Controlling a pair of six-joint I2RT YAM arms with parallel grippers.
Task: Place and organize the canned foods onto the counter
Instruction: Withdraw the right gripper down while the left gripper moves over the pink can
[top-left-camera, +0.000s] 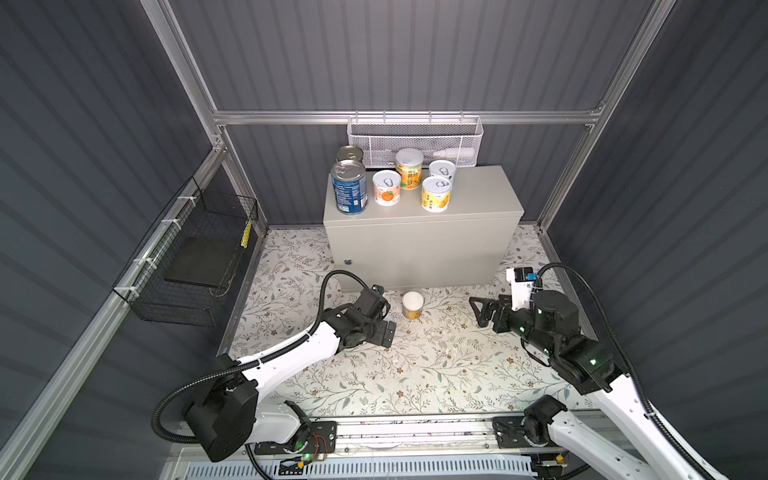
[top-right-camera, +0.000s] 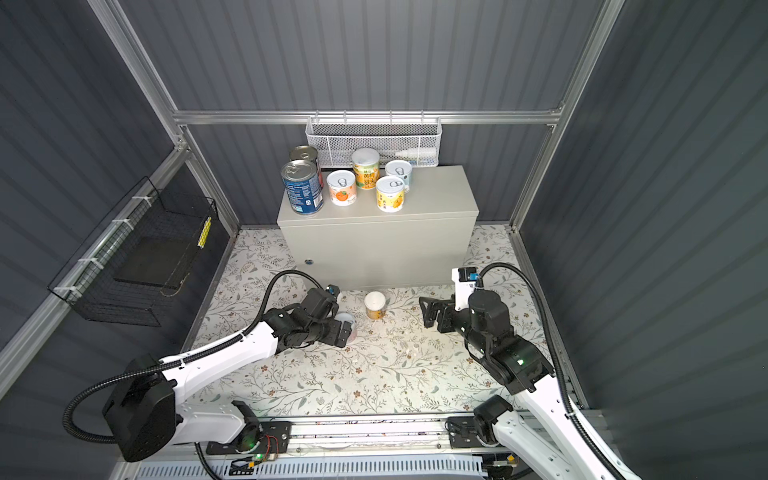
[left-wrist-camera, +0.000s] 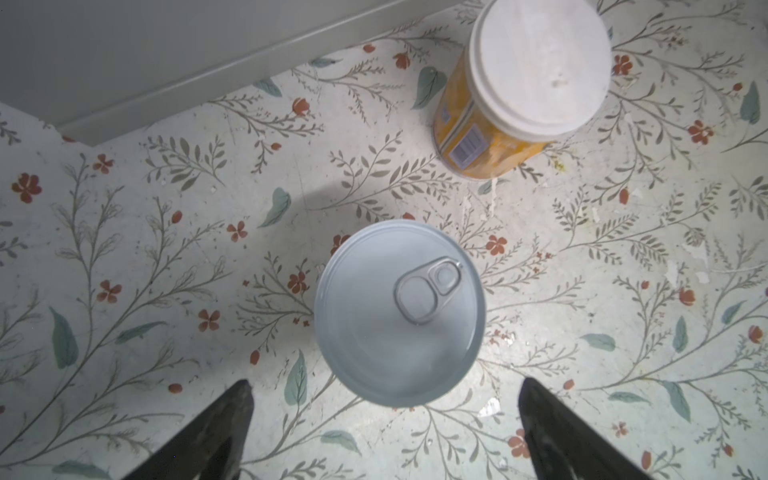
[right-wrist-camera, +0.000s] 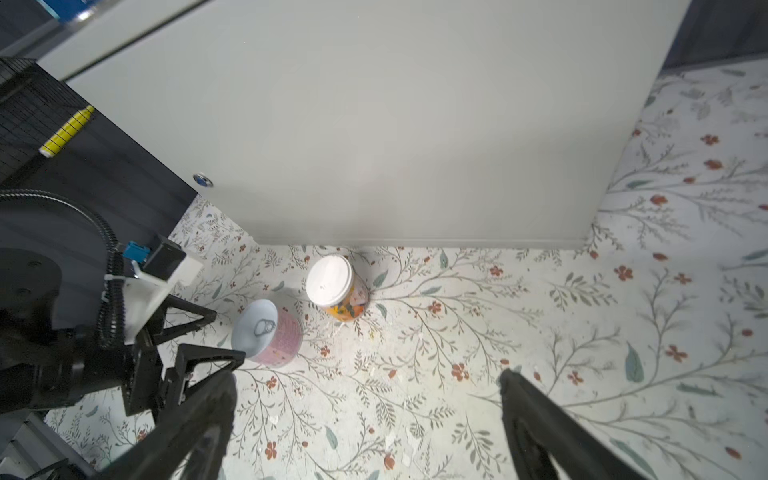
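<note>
Two arms reach over the floral mat (top-left-camera: 415, 374) from its 6 o'clock edge, as both top views show. Left arm: forearm stretched low toward 2 o'clock, wrist bent downward, with the left end effector (top-right-camera: 346, 329) poised above a pink-labelled can (right-wrist-camera: 268, 332) that has a pull-tab lid. Its jaws are spread wide and its fingers (left-wrist-camera: 216, 436) are clear of the can, gripping nothing. Right arm: forearm angled toward 10 o'clock, with the right end effector (top-left-camera: 478, 312) turned to 9 o'clock above the mat, jaws likewise wide and empty.

Between the two end effectors stands an upright yellow-orange can (top-left-camera: 412, 304) with a white lid. It is at 2 o'clock of the pink-labelled can, near it but not touching. At 12 o'clock of both cans rises the front of the beige cabinet, whose top is the surface (top-left-camera: 478, 195).

Six cans stand upright on its 9 o'clock half. A blue-labelled can and a red-labelled can with silver lids sit at the 9 o'clock end, one behind the other, and four smaller white-lidded cans (top-left-camera: 436, 194) cluster beside them. A white mesh basket (top-left-camera: 415, 141) hangs at 12 o'clock behind the cabinet. A black wire basket (top-left-camera: 191, 257) hangs on the wall at 9 o'clock.
</note>
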